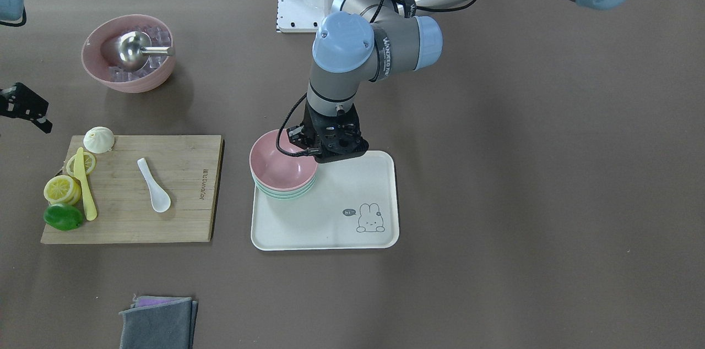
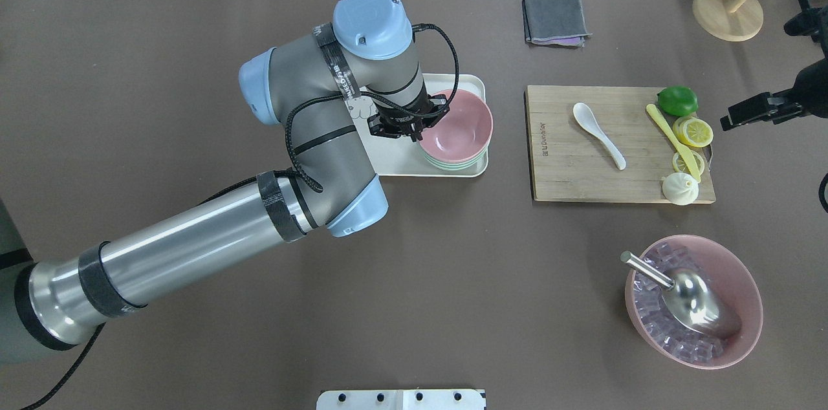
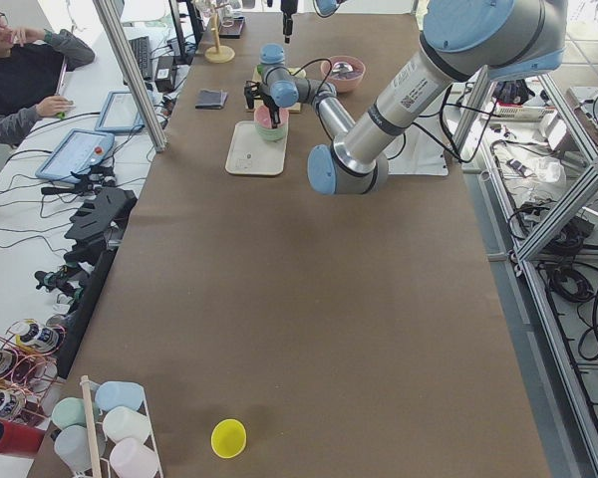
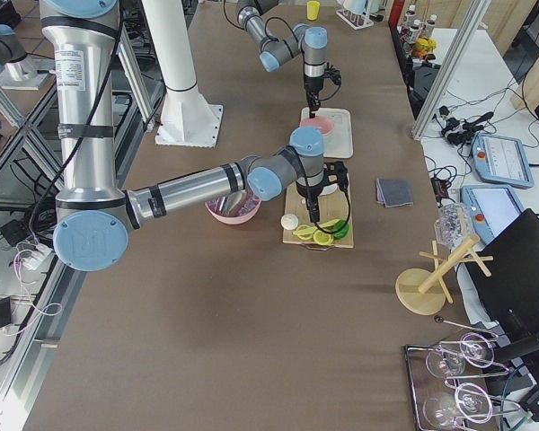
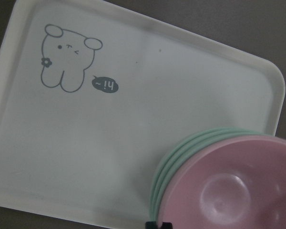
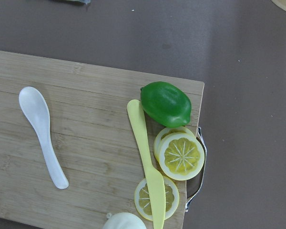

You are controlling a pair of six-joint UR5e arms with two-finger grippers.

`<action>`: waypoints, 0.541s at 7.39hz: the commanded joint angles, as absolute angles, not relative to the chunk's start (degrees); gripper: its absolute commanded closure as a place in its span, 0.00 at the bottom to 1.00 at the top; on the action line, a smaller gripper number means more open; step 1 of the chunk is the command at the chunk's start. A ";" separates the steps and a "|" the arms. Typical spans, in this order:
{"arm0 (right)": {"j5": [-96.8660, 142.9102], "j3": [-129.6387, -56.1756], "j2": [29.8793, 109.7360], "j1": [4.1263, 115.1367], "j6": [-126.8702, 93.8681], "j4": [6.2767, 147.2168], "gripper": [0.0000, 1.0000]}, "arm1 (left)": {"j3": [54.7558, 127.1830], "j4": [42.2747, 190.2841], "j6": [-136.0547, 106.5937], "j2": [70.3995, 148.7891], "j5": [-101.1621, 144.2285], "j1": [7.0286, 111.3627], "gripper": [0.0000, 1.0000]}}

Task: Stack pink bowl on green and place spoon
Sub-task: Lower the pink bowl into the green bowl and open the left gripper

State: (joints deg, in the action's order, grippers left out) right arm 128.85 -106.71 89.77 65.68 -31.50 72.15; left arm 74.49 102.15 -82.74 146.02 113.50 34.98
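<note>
A small pink bowl (image 1: 281, 164) sits nested on a stack of green bowls (image 1: 283, 194) at the corner of a white tray (image 1: 341, 195). My left gripper (image 1: 316, 151) is at the pink bowl's rim (image 2: 459, 129) and looks shut on it. In the left wrist view the bowl (image 5: 238, 191) and green rims (image 5: 181, 152) fill the lower right. A white spoon (image 1: 154, 184) lies on the wooden cutting board (image 1: 182, 211). My right gripper (image 2: 734, 119) hovers past the board's far end, empty and seemingly open. The right wrist view shows the spoon (image 6: 40, 133) below it.
On the board are a lime (image 1: 63, 217), lemon slices (image 1: 60, 188), a yellow knife (image 1: 85, 184) and a white bun (image 1: 99, 140). A large pink bowl (image 1: 129, 54) holds ice and a metal scoop. A grey cloth (image 1: 160, 324) and a wooden stand (image 2: 728, 12) lie farther off.
</note>
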 commanded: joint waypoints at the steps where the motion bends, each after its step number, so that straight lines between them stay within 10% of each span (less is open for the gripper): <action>1: 128.93 -106.52 89.13 65.65 -31.46 72.25 0.00 | 76.10 103.72 -81.66 145.11 113.11 35.07 0.02; 4: 128.59 -105.91 85.53 63.21 -29.72 72.33 0.00 | 91.59 88.66 -61.01 133.92 124.24 45.04 0.02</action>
